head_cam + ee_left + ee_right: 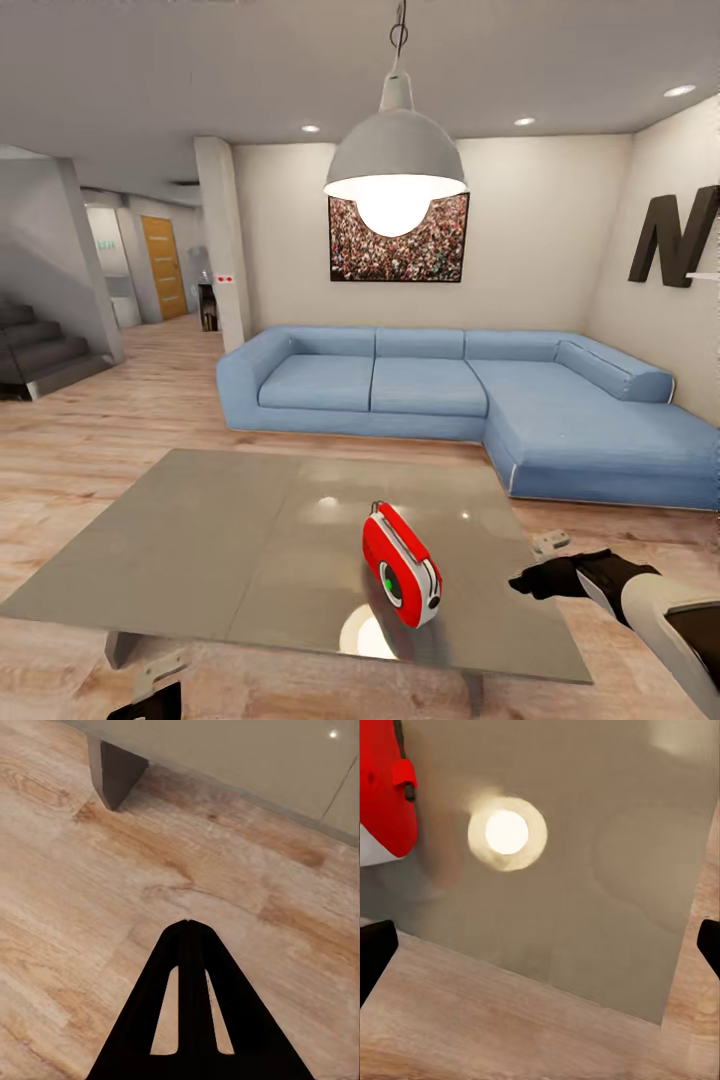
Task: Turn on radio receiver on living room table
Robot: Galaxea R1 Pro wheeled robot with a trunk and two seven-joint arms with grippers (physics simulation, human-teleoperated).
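The red radio [401, 565] stands on the low table [200, 540]; the right gripper [545, 560] is near it, fingers wide apart; the left gripper [189, 924] is pinched closed above the floor [90, 892].

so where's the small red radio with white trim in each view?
Head view: red radio with white trim stands on the glossy grey table, near its front edge.
Left wrist view: not in it.
Right wrist view: at the picture's edge.
Shared landmark: the lamp's round reflection.
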